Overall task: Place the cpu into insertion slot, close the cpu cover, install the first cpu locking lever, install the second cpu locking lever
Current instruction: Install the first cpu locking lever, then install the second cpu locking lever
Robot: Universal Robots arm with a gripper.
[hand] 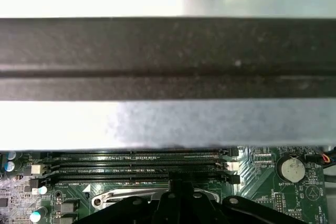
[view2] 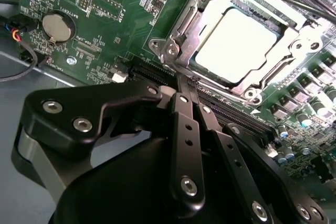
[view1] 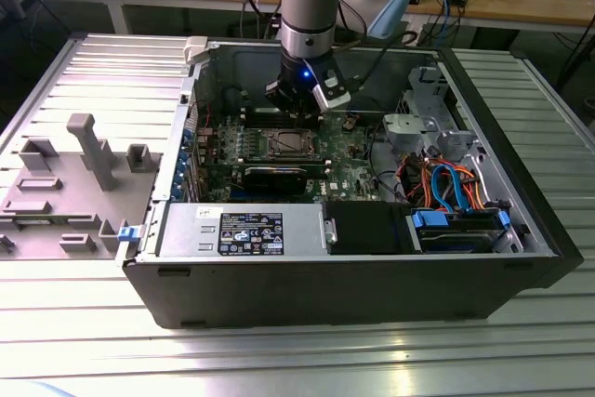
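The cpu (view2: pixel 236 38) sat in the insertion slot (view2: pixel 185 24) under the closed cpu cover (view2: pixel 281 59). The gripper (view2: pixel 184 80), fingers pressed together, hovered beside it.

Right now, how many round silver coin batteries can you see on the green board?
1. The coin battery sits in a round holder on the green circuit board, off to one side of the cpu, and shows in both wrist views. Others may be hidden behind the arm.
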